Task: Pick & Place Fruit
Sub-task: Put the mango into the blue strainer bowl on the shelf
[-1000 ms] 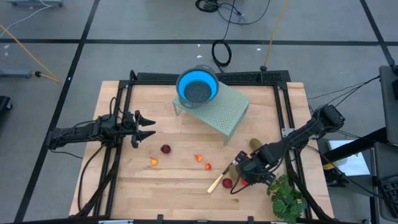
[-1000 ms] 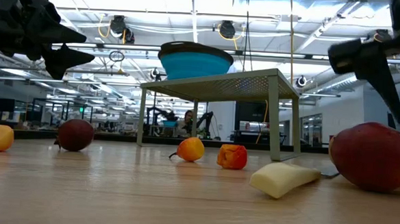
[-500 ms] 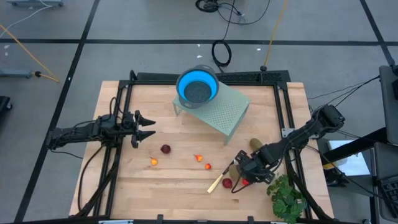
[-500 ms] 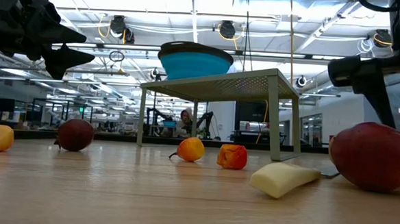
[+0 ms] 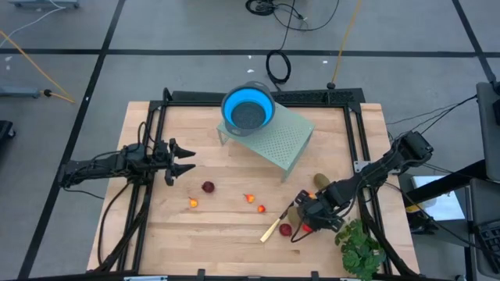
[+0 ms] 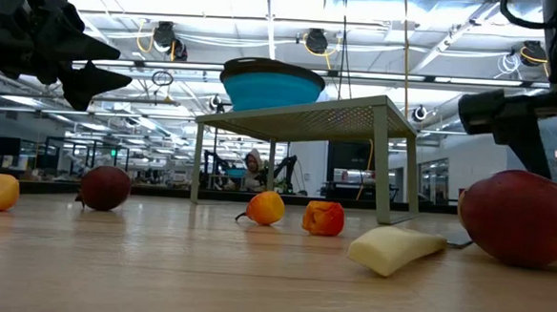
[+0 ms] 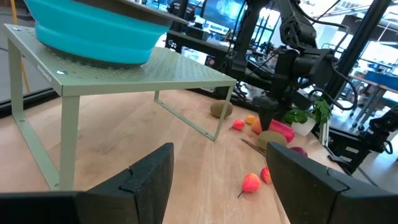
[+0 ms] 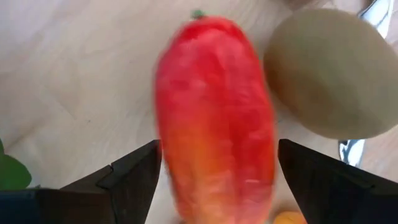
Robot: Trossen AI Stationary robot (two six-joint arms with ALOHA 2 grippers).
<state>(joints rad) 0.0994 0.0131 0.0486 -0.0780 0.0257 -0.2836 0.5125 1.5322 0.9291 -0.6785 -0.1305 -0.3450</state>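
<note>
Wooden table (image 5: 226, 234) seen from above; a green perforated stand (image 5: 281, 140) carrying a blue bowl (image 5: 248, 109) occupies the far middle, leaving bare board along the near edge and the left half. Left gripper (image 5: 187, 161) waits at the left side, fingers spread, over bare wood. Right gripper (image 5: 305, 221) hangs near the near-right corner, jaws spread, directly over the long red-orange fruit (image 8: 214, 118), which lies between its fingers without visible contact; a brownish-green oval (image 8: 333, 71) lies just beside it; a dark red ball (image 5: 286, 229), a pale-handled knife (image 5: 271, 229) and a leafy bunch (image 5: 361, 248) crowd nearby; a second dark red ball (image 5: 208, 186) and small orange pieces (image 5: 251, 198) lie mid-table.
</note>
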